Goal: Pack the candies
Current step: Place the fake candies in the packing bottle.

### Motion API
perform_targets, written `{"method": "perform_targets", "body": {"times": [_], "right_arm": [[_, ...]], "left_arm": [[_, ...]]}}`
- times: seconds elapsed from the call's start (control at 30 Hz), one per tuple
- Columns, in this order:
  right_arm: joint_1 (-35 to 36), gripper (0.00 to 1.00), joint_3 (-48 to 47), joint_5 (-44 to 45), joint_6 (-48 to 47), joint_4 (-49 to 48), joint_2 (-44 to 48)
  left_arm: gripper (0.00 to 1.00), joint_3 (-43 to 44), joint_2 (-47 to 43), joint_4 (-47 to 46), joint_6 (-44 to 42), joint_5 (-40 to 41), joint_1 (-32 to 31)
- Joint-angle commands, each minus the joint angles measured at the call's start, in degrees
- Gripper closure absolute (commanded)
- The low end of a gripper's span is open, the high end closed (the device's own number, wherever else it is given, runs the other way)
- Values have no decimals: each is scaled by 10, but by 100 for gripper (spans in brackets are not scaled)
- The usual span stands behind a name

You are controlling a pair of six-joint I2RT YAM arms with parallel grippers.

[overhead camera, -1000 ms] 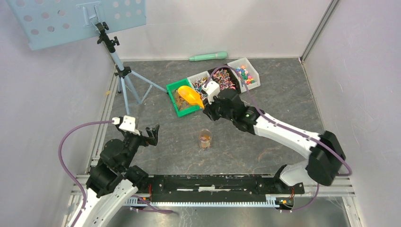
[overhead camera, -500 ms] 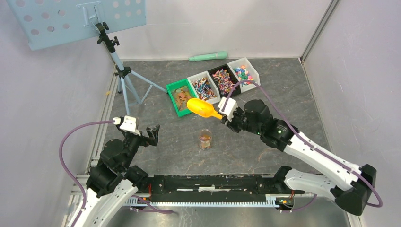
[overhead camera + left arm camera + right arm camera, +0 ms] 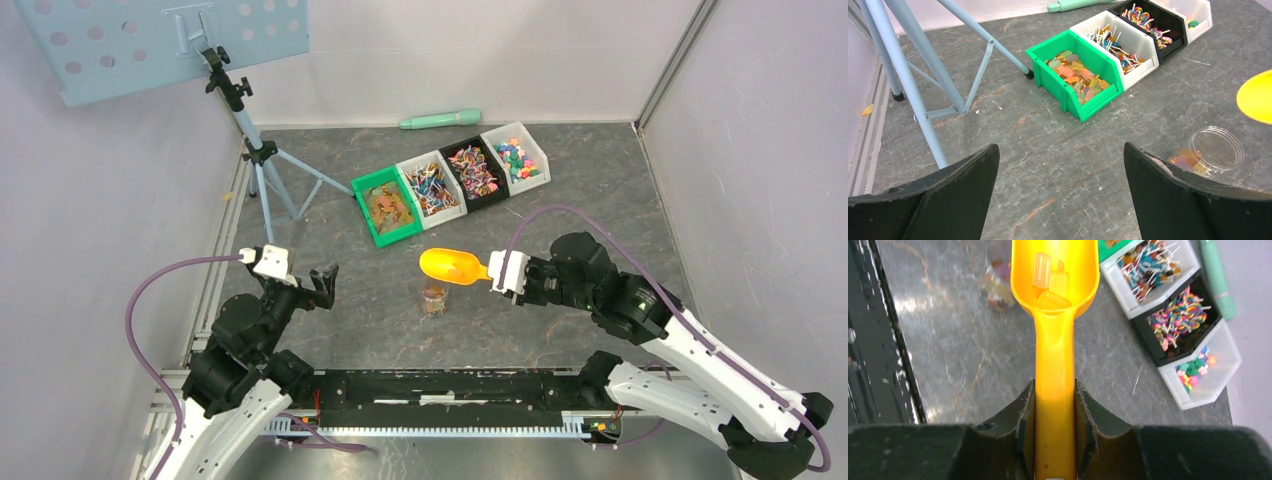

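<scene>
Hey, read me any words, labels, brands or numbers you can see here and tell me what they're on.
None: no words, numbers or logos can be read in any view. The yellow scoop, the clear jar, the green bin and the mint-green tube all look unmarked.

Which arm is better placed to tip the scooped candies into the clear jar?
Right. The right arm clamps the yellow scoop in its jaws, candies inside, bowl right by the clear jar. The left arm sits aside, jaws open and empty.
</scene>
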State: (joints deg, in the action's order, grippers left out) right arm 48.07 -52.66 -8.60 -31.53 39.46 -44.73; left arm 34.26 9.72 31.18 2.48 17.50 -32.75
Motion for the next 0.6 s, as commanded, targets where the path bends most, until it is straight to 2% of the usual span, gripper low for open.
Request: {"method": "perform_targets", "body": {"times": [0.0,0.27,0.57], "right_arm": [[-2,100,-19,27,-48,78,9],[-2,100,-32,33,-65,103,17],[-2,100,-78,47,-40,133,-12]], "left_arm": [[0,-4,-2,-23,-24,-9,0],[0,-2,2,-21,-24,-11,0],[0,-2,-2,-22,-24,-7,0]]}}
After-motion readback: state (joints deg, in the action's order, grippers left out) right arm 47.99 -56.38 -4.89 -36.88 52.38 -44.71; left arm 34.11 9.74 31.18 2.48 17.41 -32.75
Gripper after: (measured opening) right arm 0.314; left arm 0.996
